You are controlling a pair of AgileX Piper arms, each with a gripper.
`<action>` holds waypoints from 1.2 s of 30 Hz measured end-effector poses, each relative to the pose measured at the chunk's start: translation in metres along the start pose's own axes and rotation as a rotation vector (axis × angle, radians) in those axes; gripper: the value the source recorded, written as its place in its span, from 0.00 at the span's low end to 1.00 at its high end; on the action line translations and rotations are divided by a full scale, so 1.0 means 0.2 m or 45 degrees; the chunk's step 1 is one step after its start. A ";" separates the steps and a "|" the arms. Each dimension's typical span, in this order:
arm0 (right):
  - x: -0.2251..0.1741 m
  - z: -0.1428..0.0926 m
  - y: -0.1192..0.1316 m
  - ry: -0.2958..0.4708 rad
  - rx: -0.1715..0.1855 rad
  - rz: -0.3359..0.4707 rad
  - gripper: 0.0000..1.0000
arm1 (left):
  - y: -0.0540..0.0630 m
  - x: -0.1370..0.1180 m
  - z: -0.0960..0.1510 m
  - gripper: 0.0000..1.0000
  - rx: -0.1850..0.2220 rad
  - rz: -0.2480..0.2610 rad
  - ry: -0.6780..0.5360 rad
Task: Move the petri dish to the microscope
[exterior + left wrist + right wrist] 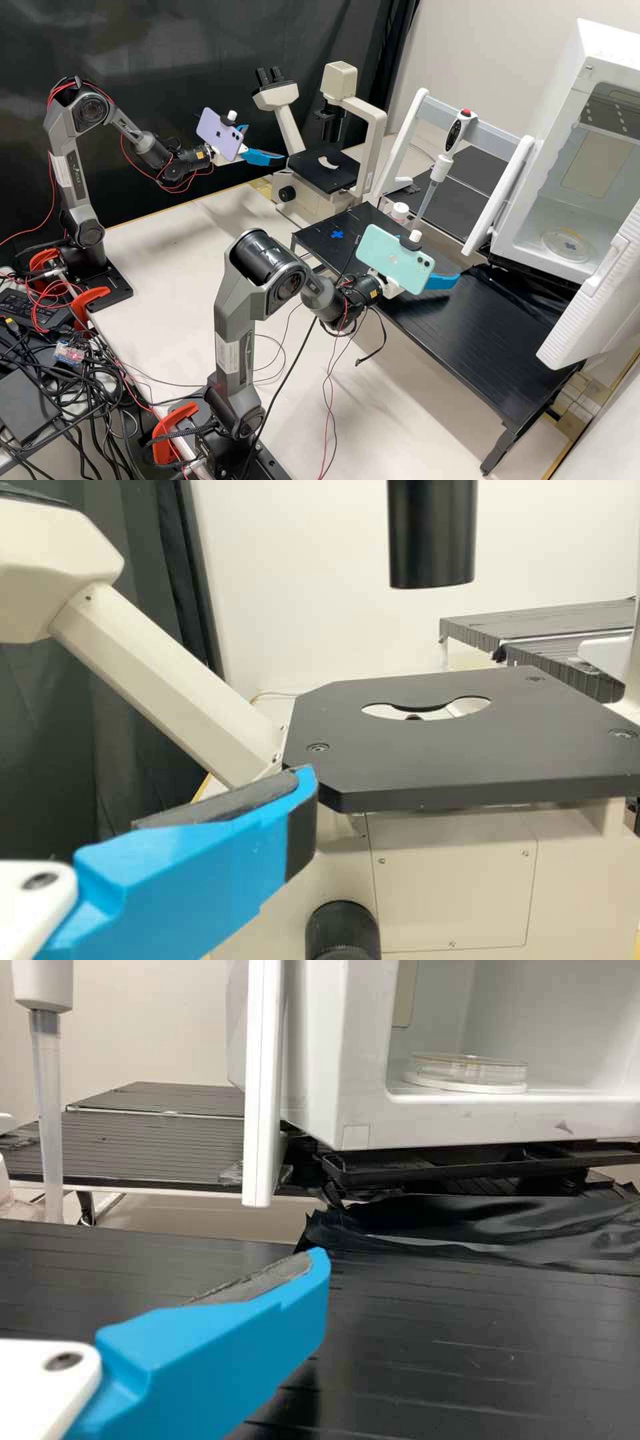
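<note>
White table (170, 250), microscope (310, 172), black platform (477, 333)

The way into the chamber (565, 100) lies open between white panels (501, 190)

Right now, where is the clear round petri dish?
At the high view's right side, the clear round petri dish sits inside the white open-fronted chamber, low near its opening, beyond the black ridged platform.

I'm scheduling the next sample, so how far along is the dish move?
Looks done: the white cabinet stands open. In hand: nothing visible; the petri dish sits inside the cabinet. Left: taking it out, carrying it over and setting it on the microscope stage, where no dish lies.
</note>
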 end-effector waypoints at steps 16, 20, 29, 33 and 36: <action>-0.03 0.14 0.10 -0.061 -0.007 0.110 1.00 | 0.00 0.00 0.00 1.00 0.000 0.000 0.000; -0.04 0.23 0.17 -0.104 0.025 0.172 1.00 | 0.00 0.00 0.00 1.00 0.000 0.000 0.000; 0.15 0.32 0.38 -0.134 0.032 0.310 1.00 | 0.00 0.00 0.00 1.00 0.000 0.000 0.000; 0.24 0.33 0.45 -0.149 0.038 0.328 1.00 | 0.00 0.00 0.00 1.00 0.000 0.000 0.000; 0.31 0.32 0.51 -0.153 0.054 0.341 1.00 | 0.00 0.00 0.00 1.00 0.000 0.000 0.000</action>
